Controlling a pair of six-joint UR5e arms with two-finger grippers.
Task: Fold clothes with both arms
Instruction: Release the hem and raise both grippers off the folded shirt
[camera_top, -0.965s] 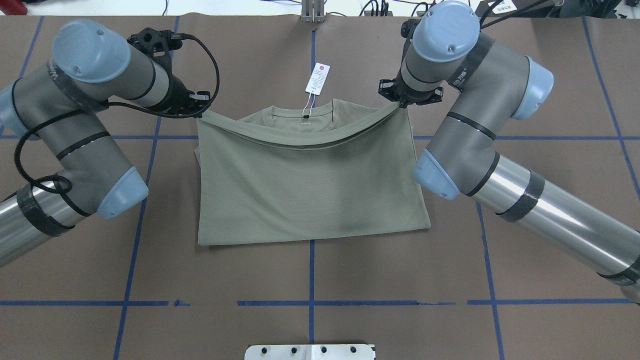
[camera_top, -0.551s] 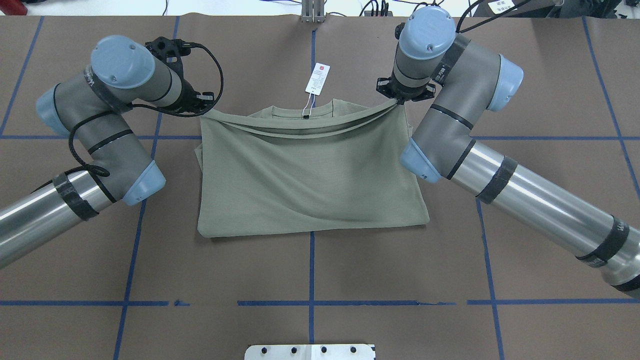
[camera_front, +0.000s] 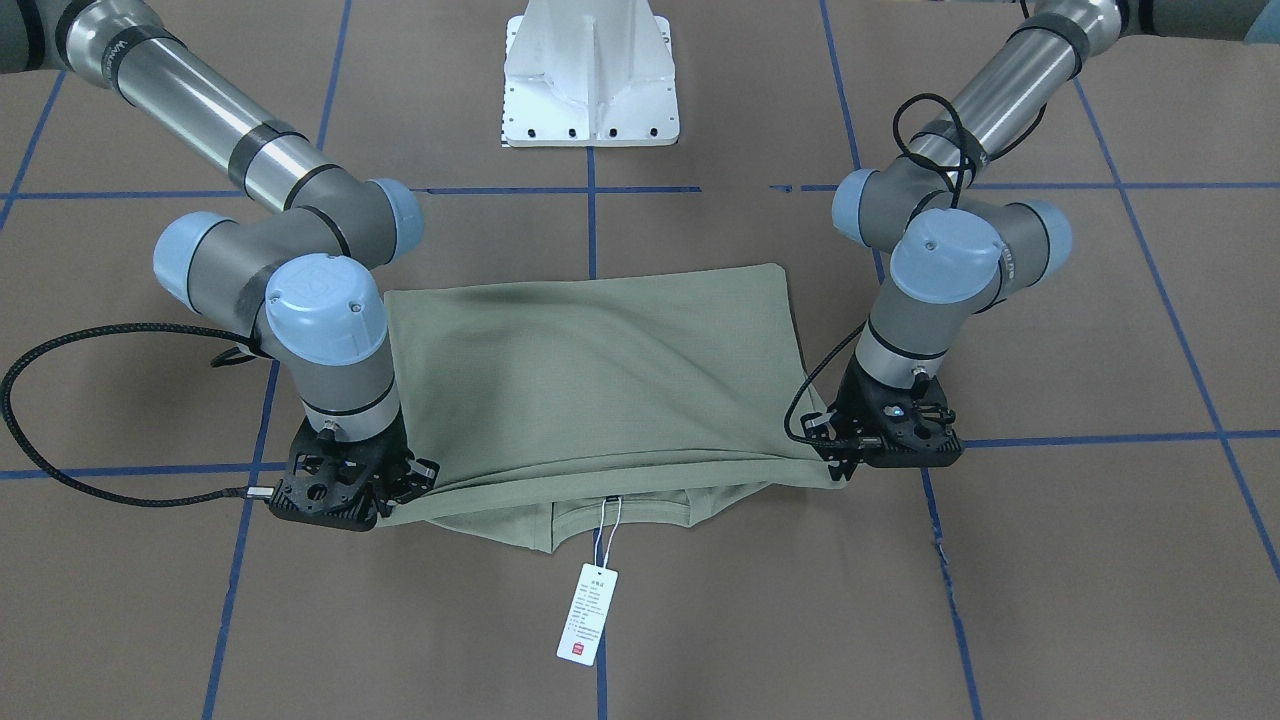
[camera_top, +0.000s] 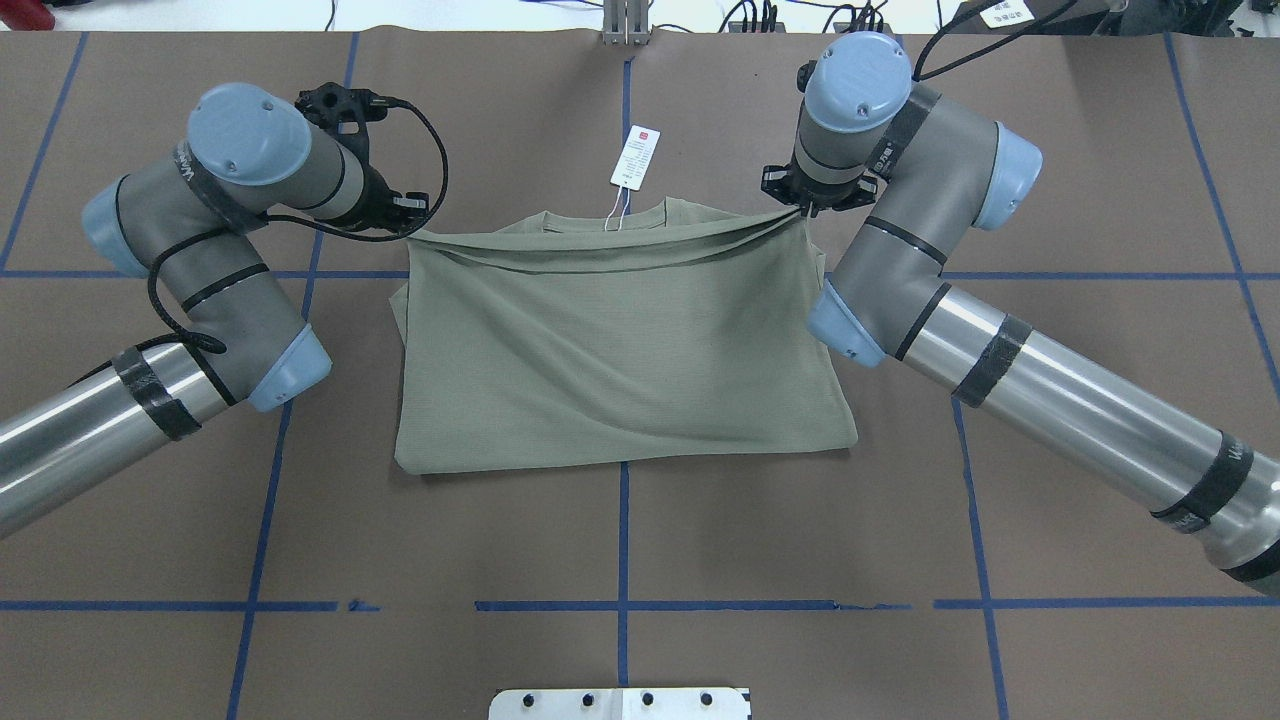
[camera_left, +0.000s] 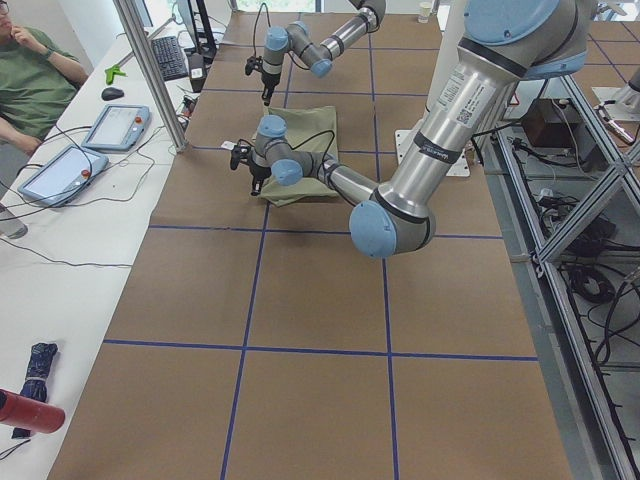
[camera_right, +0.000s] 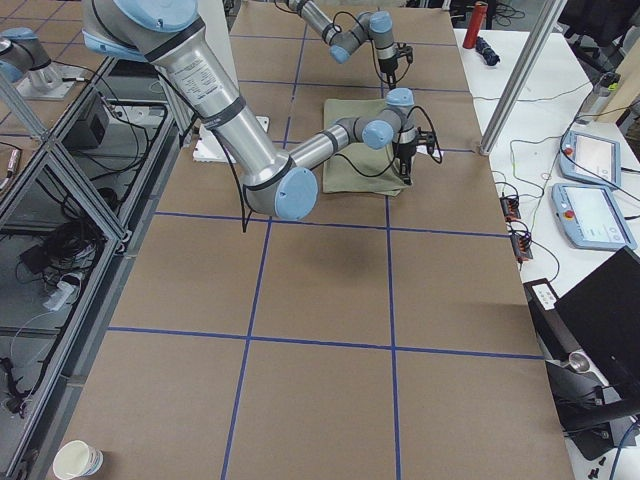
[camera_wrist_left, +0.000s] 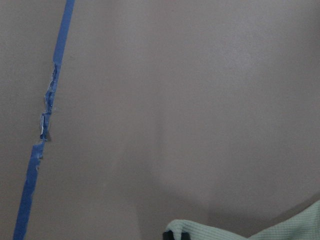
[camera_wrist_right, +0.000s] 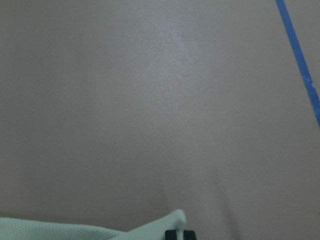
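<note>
On the left of your overhead view, the left arm (camera_top: 70, 435) comes in from the left edge. Its silver tube runs up to a sharply bent elbow, and the forearm doubles back toward the far side with the wrist pointing steeply down. The left gripper (camera_top: 408, 228) sits at the far-left corner of the shirt (camera_top: 620, 350), jaws pinching the edge of the upper layer. Your left wrist camera shows pale cloth between two dark fingertips (camera_wrist_left: 178, 236), close above the brown table (camera_top: 800, 540).

The shirt lies mid-table, across the centre tape line (camera_top: 622, 560), folded in half with the hem brought over toward the neckline. That hem stretches between the two grippers with a slight sag in the middle. It stops just short of the ribbed collar (camera_top: 640, 212), which peeks out beyond it. You cannot tell whether the held corners touch the layer below. The hang tag (camera_top: 636, 158) lies flat on the table past the collar, on its string.

On the right, the right arm (camera_top: 1080, 410) reaches in from the near-right edge as one long tube. Its elbow is just beside the shirt's right edge and its wrist stands nearly upright. The right gripper (camera_top: 800, 210) is clamped on the far-right hem corner.
</note>
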